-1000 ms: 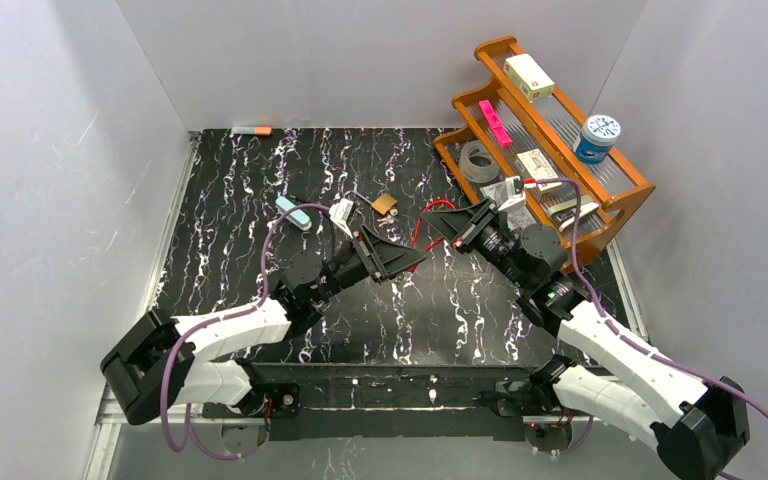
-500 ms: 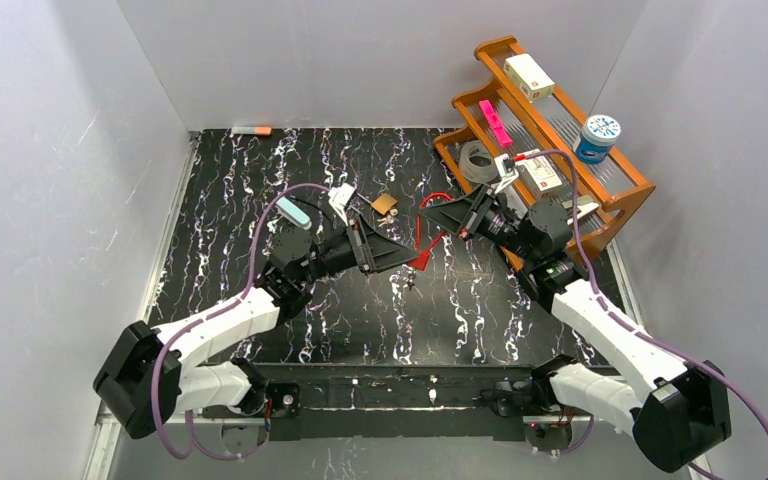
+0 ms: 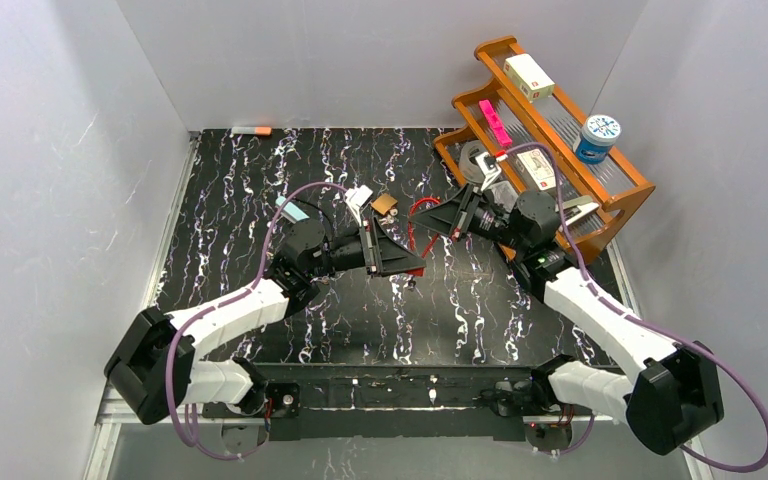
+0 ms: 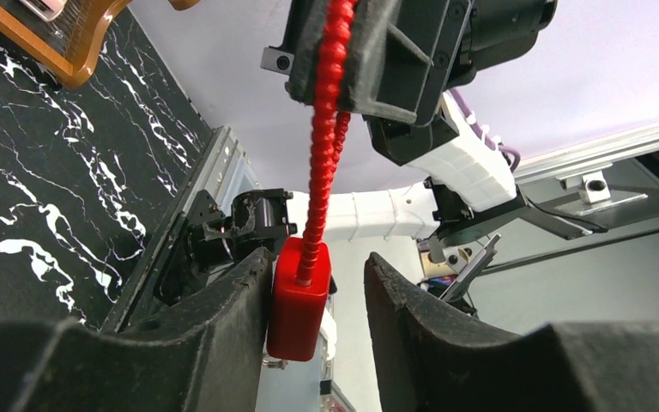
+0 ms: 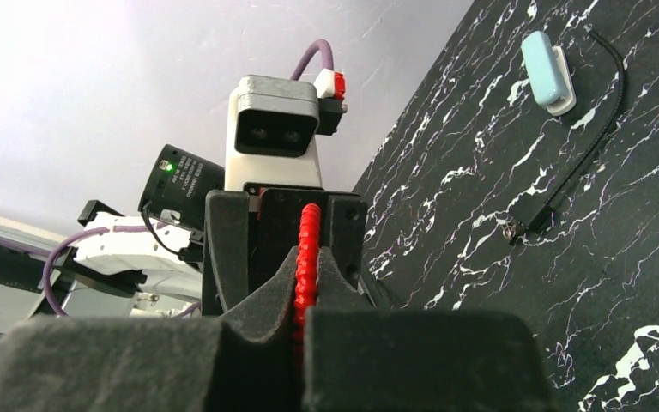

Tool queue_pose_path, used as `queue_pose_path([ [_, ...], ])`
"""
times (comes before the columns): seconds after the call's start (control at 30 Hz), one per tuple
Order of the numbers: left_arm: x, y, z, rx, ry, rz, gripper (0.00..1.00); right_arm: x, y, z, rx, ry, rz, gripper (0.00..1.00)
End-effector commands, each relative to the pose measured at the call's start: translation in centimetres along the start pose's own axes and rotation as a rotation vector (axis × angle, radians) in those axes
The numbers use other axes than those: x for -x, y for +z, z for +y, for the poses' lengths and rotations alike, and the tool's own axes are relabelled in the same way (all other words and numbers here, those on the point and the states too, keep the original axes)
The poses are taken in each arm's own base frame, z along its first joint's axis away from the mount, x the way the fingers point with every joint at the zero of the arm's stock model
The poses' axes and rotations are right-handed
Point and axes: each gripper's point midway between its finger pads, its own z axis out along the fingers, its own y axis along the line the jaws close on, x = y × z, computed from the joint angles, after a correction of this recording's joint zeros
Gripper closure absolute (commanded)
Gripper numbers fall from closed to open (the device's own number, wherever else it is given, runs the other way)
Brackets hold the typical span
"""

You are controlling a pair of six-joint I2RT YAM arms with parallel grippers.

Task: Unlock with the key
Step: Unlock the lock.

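Observation:
A red lock body (image 4: 299, 300) hangs on a red ribbed cable (image 4: 324, 146) in the left wrist view. My right gripper (image 5: 306, 283) is shut on that cable (image 5: 309, 232) above the body. My left gripper (image 4: 317, 262) is open around the lock body, which rests against one finger (image 4: 240, 292) with a clear gap to the other. A small metal piece (image 4: 272, 362) sticks out beneath the body; I cannot tell whether it is the key. From above, the left gripper (image 3: 415, 265) and the right gripper (image 3: 430, 222) meet over the mat's middle, with the red cable (image 3: 420, 208) looping behind.
A wooden rack (image 3: 627, 190) stands at the back right with boxes, a tape roll and a blue-lidded jar (image 3: 597, 137). On the black marbled mat lie a light-blue item (image 3: 293, 210), a small brown piece (image 3: 385, 203) and a black cord (image 5: 566, 184). White walls enclose three sides.
Both wrists have turned somewhat, with the grippers staying nearly in place. The left jaws have widened around the red lock body. The right gripper has stayed shut on the cable.

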Motion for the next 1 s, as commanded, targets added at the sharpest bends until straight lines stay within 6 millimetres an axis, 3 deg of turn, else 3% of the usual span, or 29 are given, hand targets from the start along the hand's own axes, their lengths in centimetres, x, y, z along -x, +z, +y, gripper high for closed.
queue_pose_path([
  [0.0,-0.7,-0.3,-2.9,-0.078,0.087,0.066,0.62,2.0,0.5,1.9,0.033,-0.029,-0.031,0.99],
  [0.1,-0.7,-0.5,-3.0,-0.065,0.109,0.071,0.75,1.9,0.6,1.7,0.034,-0.024,-0.019,0.99],
  [0.23,-0.4,-0.5,-2.7,-0.041,0.131,0.058,0.98,1.7,0.8,1.8,0.044,-0.029,0.001,0.99],
  [0.27,-0.1,-0.5,-2.8,-0.038,0.138,0.042,1.00,1.6,0.7,1.7,0.042,-0.029,0.006,0.96],
  [0.4,1.7,-0.7,-3.0,-0.009,0.169,-0.079,1.00,1.4,-0.4,1.9,0.035,-0.045,-0.040,0.36],
  [0.47,3.2,-1.1,-2.9,0.021,0.184,-0.185,1.00,1.3,-1.4,1.9,0.031,-0.061,-0.086,0.20],
  [0.53,4.6,-1.8,-2.8,0.048,0.195,-0.282,1.00,1.2,-2.4,2.1,0.028,-0.081,-0.130,0.12],
  [0.67,6.8,-3.0,-2.8,0.076,0.203,-0.437,1.00,-0.2,-4.0,1.9,0.061,-0.077,-0.166,0.09],
  [0.8,8.0,-3.4,-3.0,0.058,0.171,-0.519,1.00,-1.4,-5.2,3.4,0.206,-0.075,-0.194,0.18],
  [0.97,8.6,-3.2,-3.2,0.029,0.125,-0.546,1.00,-2.2,-3.6,3.8,0.224,-0.051,-0.157,0.28],
])
